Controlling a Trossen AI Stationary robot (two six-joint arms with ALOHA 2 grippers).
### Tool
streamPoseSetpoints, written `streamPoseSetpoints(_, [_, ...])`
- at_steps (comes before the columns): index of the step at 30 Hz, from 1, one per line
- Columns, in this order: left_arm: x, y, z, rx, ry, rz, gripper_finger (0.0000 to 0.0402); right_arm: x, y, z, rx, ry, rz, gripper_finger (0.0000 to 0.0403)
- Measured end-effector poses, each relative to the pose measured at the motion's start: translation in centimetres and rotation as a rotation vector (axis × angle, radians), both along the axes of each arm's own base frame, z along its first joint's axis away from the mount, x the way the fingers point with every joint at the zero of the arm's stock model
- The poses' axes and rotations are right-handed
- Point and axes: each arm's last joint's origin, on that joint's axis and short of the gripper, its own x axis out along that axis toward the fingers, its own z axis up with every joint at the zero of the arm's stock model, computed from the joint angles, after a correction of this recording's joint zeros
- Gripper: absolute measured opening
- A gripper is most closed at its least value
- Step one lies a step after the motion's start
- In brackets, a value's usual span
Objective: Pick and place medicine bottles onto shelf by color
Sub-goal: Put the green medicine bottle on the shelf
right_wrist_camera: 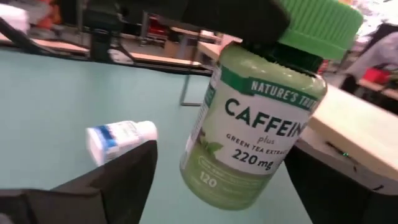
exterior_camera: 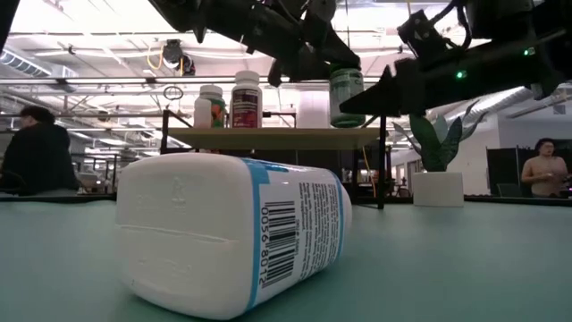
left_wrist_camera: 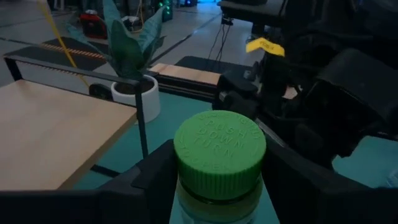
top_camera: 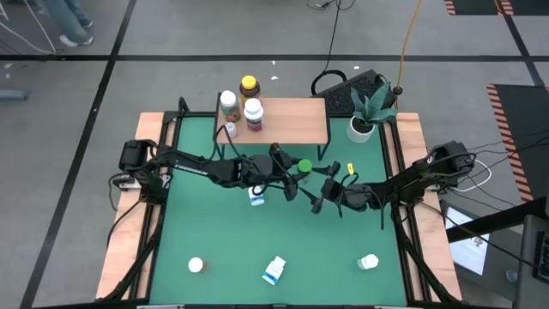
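Observation:
A green bottle with a green cap point(top_camera: 304, 166) hangs above the green mat, just in front of the shelf point(top_camera: 287, 120), a low wooden table on black legs. My left gripper point(top_camera: 294, 170) is shut on it. My right gripper point(top_camera: 319, 192) is open and reaches in from the right. Its two fingers point(right_wrist_camera: 118, 180) stand on either side of the bottle's lower body point(right_wrist_camera: 249, 137), and I see no touch. Four bottles point(top_camera: 249, 101) stand upright on the shelf's left end, one of them amber with a yellow lid point(top_camera: 249, 85). My left gripper pinches the green bottle between its two fingers point(left_wrist_camera: 155, 177) at the neck, just under the cap point(left_wrist_camera: 219, 149). The fingers come level from the table's left side. The bottle hangs upright and clear of the mat point(exterior_camera: 346, 94).
A white plant pot point(top_camera: 361, 127) stands right of the shelf. One white, blue-labelled bottle lies on the mat under the arms point(top_camera: 256, 197). Three more bottles sit near the front edge point(top_camera: 196, 265), point(top_camera: 274, 270), point(top_camera: 369, 261). People sit beyond the table point(exterior_camera: 36, 148).

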Motion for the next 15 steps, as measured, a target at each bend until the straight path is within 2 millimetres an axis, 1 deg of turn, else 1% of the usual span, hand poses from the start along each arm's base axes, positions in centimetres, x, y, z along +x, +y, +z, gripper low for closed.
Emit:
streamPoseSetpoints(3, [-0.2,0.0,0.2,0.005,0.016,-0.035,0.0203,-0.4,-0.1,0.6,0.043,0.013,0.018,0.0354])
streamPoseSetpoints(6, [-0.5,-0.1,0.5,0.023,0.038,-0.089,0.0199,-1.3,-0.1,1.3,0.084,0.014,0.065,0.0356])
streamPoseSetpoints(8, [-0.7,-0.2,1.0,0.035,0.035,-0.135,0.0201,-2.1,-0.2,1.7,0.137,-0.016,0.144,0.0356])
streamPoseSetpoints(11, [-1.0,-0.4,1.4,0.057,0.046,-0.229,0.0207,-3.2,-0.5,2.0,0.248,-0.059,0.324,0.0357])
streamPoseSetpoints(15, [-1.0,-0.9,1.4,0.064,0.044,-0.378,0.0205,-4.0,-1.1,1.8,0.361,-0.071,0.503,0.0357])
